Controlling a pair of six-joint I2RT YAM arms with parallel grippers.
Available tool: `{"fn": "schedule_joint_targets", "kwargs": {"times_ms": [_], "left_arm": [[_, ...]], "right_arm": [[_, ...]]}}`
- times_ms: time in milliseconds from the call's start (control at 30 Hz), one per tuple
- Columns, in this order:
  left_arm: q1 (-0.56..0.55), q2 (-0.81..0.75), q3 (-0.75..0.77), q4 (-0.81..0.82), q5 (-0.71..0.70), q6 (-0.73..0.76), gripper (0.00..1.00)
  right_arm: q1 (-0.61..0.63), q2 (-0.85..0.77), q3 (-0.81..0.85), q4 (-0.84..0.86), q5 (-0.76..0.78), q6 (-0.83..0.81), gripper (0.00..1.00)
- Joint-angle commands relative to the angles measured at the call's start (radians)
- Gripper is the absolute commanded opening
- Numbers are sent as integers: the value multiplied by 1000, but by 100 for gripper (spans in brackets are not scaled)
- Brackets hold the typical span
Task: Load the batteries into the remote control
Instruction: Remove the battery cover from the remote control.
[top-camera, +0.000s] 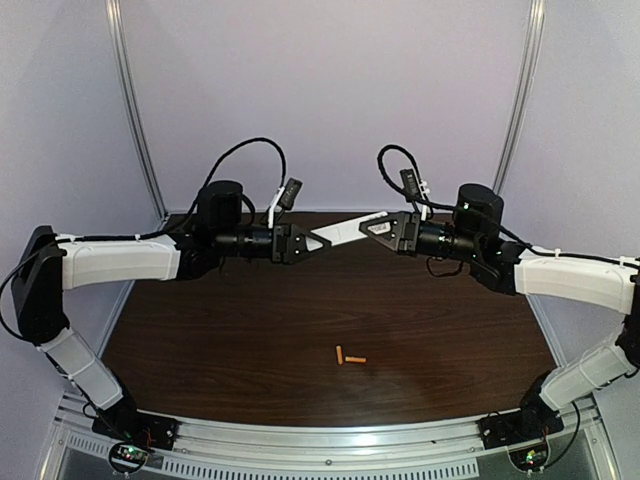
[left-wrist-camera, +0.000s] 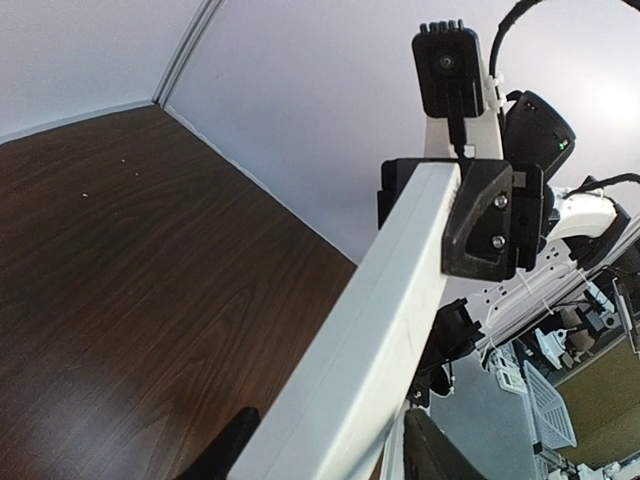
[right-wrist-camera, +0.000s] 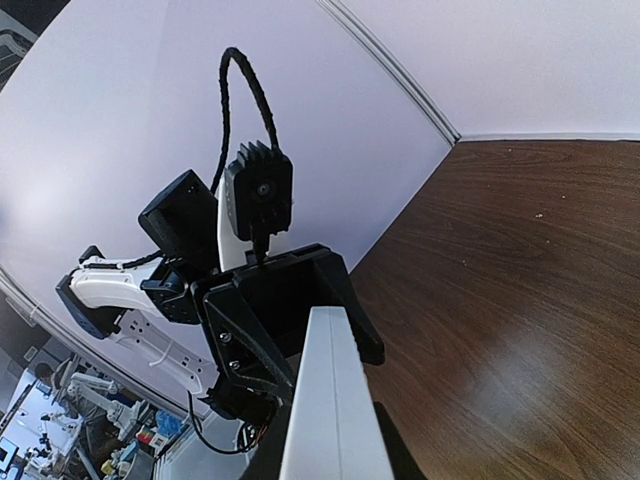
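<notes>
The slim white remote control (top-camera: 345, 232) hangs in the air over the back of the table, held at both ends. My left gripper (top-camera: 315, 241) is shut on its left end, and in the left wrist view the remote control (left-wrist-camera: 380, 330) runs out from between the dark fingers (left-wrist-camera: 232, 440). My right gripper (top-camera: 372, 229) is shut on the other end, gripping the thin edges of the remote control (right-wrist-camera: 330, 400). Two small orange batteries (top-camera: 340, 354) (top-camera: 356, 360) lie side by side on the table, well below and in front of both grippers.
The dark wooden table (top-camera: 220, 340) ends at a metal rail (top-camera: 330, 440) along the near edge, where both arm bases are bolted. Pale walls and slanted frame poles (top-camera: 135, 110) close off the back and sides.
</notes>
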Motion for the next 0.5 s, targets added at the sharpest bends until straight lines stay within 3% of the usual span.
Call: {"fn": "schedule_joint_targets", "kwargs": {"times_ms": [0,167,467], "left_arm": [[-15,8,29,111,37,-28,53],[-6,6,21,136,13,-70,54],[8,10,-19,187,-15,-121,38]], "right_arm": [[6,5,-8,2,1,-20,0],[6,-7,-8,-13,10,-30,0],[6,-20,-13,-16,8,-30,0]]}}
